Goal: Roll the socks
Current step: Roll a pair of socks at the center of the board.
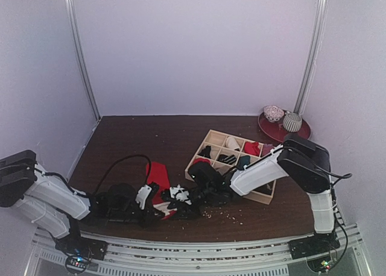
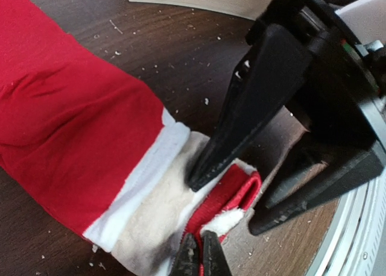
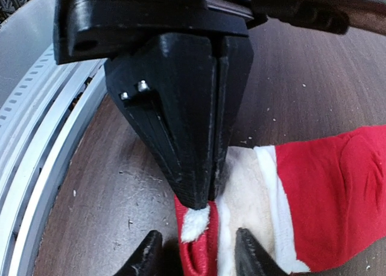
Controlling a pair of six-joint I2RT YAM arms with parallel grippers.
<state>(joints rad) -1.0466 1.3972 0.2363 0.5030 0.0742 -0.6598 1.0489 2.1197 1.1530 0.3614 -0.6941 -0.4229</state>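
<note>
**Operator:** What am I working on?

**Spotter:** A dark wood table point(image 1: 181, 137) inside plain white walls. Your red sock point(image 1: 158, 175) lies flat on it near the front edge, with its white-grey cuff point(image 2: 151, 197) at the end nearest the arms' bases.

**Operator:** And my hands?

**Spotter:** Your left gripper point(image 2: 198, 259) is clamped tight on the fuzzy folded lip point(image 2: 232, 194) of that cuff. Your right gripper point(image 3: 198, 249) is partly spread, with a finger on each side of the same lip. One tip rests on the cuff fabric, but it grips nothing.

**Operator:** So the roll has barely begun?

**Spotter:** That's my judgement. There is one small turn at the cuff, and the rest of the sock lies flat, running toward the back of the table.

**Operator:** How do I do this step well?

**Spotter:** Close your right fingers on the fold just beside the left pinch, not over it, because the two grippers are crowded together. Then turn the fold toward the toe, low against the table, so the layers wind snugly. Let go with the left only once the right has the fold, or the fold will likely spring open. The thin fabric may also bunch sideways.

**Operator:** And the magenta sock?

**Spotter:** I cannot pick it out with any certainty.
</note>
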